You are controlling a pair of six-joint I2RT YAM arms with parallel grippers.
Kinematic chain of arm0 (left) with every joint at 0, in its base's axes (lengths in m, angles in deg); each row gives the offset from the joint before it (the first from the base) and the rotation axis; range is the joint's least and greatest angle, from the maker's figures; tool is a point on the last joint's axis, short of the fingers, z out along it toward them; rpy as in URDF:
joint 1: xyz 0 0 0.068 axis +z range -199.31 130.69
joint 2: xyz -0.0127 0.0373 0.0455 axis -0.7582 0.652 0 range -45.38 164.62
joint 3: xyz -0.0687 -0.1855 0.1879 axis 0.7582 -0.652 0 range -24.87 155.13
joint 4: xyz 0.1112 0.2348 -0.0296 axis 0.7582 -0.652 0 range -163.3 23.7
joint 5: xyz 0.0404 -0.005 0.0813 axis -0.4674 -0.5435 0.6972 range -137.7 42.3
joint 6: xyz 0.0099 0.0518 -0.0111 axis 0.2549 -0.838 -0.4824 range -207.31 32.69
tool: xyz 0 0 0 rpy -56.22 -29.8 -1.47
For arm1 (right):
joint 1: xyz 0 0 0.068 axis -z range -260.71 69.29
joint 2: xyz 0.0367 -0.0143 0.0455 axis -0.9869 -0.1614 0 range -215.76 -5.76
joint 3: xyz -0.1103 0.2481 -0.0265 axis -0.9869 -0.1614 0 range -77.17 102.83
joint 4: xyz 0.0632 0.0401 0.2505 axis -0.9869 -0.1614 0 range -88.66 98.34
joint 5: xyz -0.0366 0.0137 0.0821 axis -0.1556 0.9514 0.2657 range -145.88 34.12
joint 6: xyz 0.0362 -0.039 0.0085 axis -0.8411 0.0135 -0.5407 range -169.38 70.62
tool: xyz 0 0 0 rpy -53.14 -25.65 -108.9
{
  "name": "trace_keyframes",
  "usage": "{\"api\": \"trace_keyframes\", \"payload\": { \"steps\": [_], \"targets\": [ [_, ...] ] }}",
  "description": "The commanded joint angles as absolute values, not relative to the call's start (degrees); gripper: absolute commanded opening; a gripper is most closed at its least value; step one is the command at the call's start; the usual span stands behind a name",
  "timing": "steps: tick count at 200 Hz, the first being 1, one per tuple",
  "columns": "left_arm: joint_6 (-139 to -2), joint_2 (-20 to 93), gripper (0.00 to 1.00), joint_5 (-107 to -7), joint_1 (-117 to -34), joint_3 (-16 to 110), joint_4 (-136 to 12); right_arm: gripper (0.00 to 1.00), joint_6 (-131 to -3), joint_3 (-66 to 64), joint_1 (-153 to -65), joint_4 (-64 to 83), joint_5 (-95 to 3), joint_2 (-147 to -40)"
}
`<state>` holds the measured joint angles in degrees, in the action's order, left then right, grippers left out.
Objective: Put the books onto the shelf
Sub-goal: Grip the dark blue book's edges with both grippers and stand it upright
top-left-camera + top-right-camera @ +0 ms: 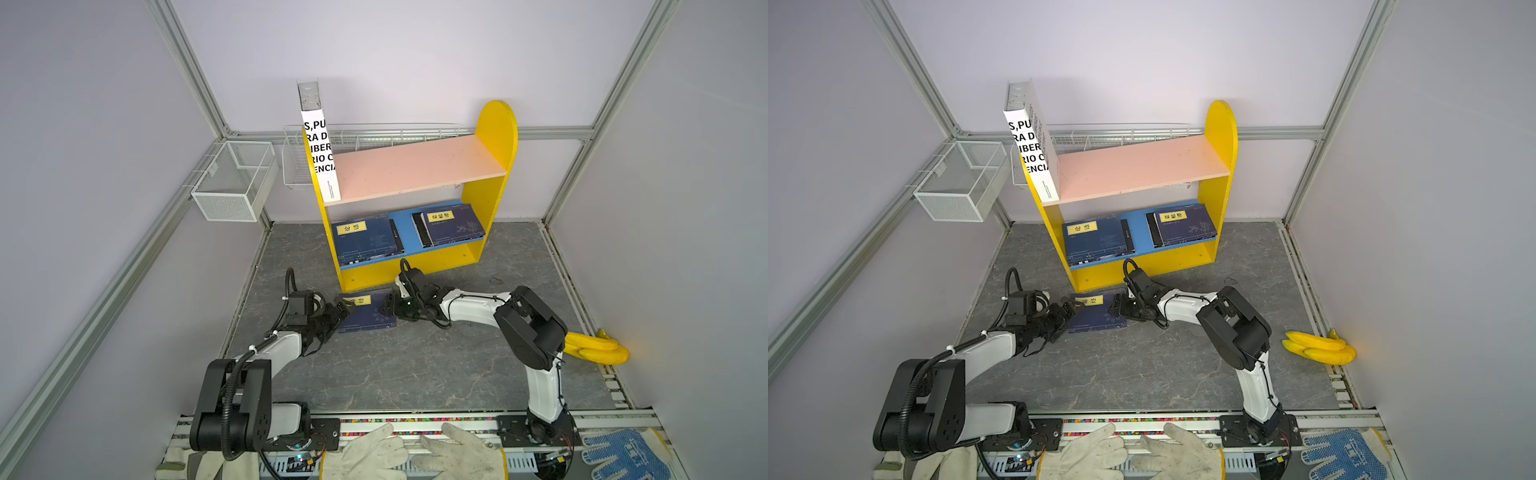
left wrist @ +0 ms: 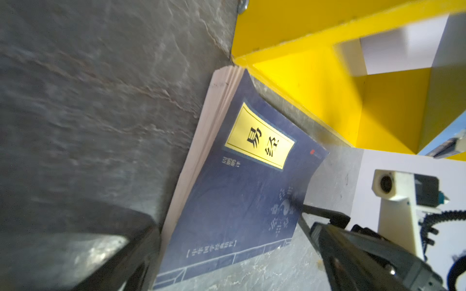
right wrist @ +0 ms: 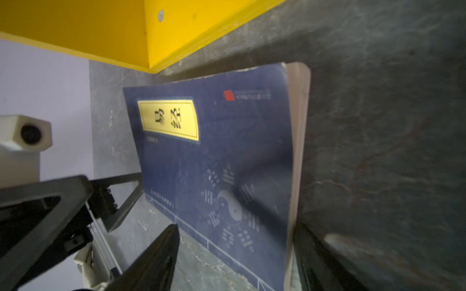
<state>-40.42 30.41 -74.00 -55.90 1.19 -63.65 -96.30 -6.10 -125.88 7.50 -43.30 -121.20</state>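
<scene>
A navy book (image 1: 365, 313) (image 1: 1096, 313) with a yellow title label lies flat on the grey floor just in front of the shelf (image 1: 486, 199) (image 1: 1212, 199). My left gripper (image 1: 343, 309) (image 2: 234, 264) is open at its left edge, jaws astride a corner. My right gripper (image 1: 390, 307) (image 3: 235, 262) is open at the right edge; one finger (image 3: 315, 264) is by the page edge, the other stands off over the floor. Two navy books (image 1: 365, 241) (image 1: 451, 228) lie on the blue lower board. A white book (image 1: 320, 153) stands at the pink board's left end.
White wire baskets (image 1: 232, 183) (image 1: 299, 162) hang on the left wall and on the back wall behind the shelf. Yellow bananas (image 1: 594, 349) lie at the right wall. Work gloves (image 1: 374, 453) (image 1: 623, 453) rest on the front rail. The shelf's yellow base (image 2: 302, 32) (image 3: 100, 30) is close behind the book.
</scene>
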Motion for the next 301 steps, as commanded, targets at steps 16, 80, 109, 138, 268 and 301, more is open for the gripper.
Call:
{"api": "trace_keyframes", "payload": {
  "steps": [16, 80, 109, 138, 268, 301],
  "targets": [
    [-37.81, 31.23, 0.98, -70.58, -57.30, 0.83, -64.59, 0.57, -93.88, -5.47, -124.99, 5.49, -42.59, -123.33],
    [-36.69, 36.00, 0.94, -73.14, -58.35, 1.41, -59.61, 0.30, -92.95, -5.46, -124.97, 11.33, -35.54, -123.00],
    [-36.35, 35.55, 0.94, -73.27, -58.54, 1.76, -59.46, 0.18, -93.92, -4.66, -124.97, 10.96, -34.98, -123.36],
    [-37.14, 33.63, 0.94, -72.77, -58.54, 2.69, -61.58, 0.07, -95.93, -5.11, -124.48, 10.19, -35.15, -122.24],
    [-47.81, 20.78, 0.99, -67.91, -58.50, 6.23, -85.96, 0.07, -110.03, -11.30, -117.32, 20.96, -24.97, -119.01],
    [-42.43, 25.12, 0.96, -76.07, -58.47, 3.57, -73.53, 0.07, -108.81, -11.11, -116.84, 20.38, -23.53, -118.29]
  ]
}}
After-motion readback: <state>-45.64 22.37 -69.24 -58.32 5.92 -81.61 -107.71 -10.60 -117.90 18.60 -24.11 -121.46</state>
